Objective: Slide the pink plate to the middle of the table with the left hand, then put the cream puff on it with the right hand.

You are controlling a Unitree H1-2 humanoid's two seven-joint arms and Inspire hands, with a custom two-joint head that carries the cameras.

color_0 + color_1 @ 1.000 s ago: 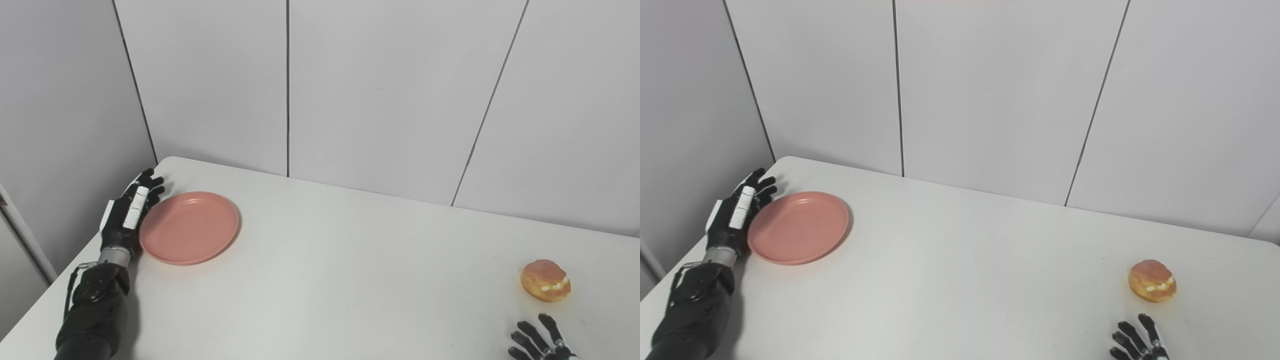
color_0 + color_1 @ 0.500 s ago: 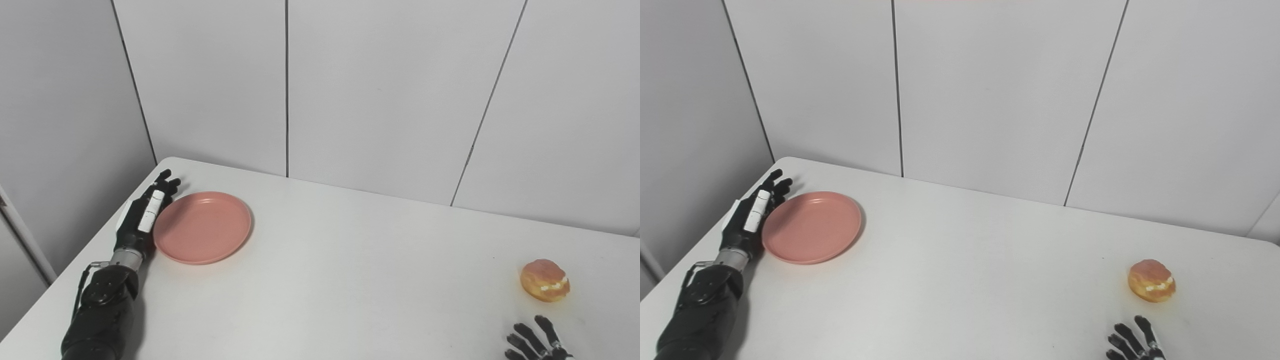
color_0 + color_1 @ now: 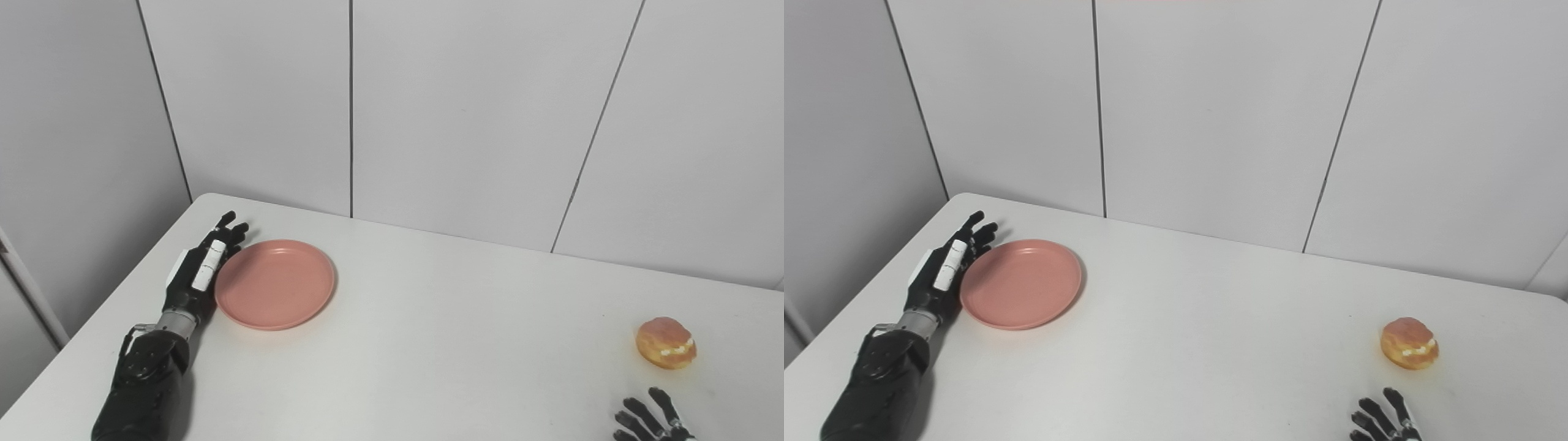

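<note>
The round pink plate (image 3: 275,284) lies flat on the left part of the white table (image 3: 429,343). My left hand (image 3: 199,272) stands edge-on against the plate's left rim, fingers straight and apart, holding nothing. The cream puff (image 3: 666,343), golden with white filling showing, sits near the table's right side. Only the spread fingertips of my right hand (image 3: 649,419) show at the bottom edge, just below and left of the puff, not touching it.
Grey panelled walls close the table at the back and left. The table's rounded far-left corner (image 3: 208,199) lies just behind my left hand. The table's left edge runs down along my left forearm (image 3: 144,386).
My left hand has pushed the plate to the right, toward the table's middle. The right hand's fingertips have sunk a little lower in the frame. The puff has stayed put.
</note>
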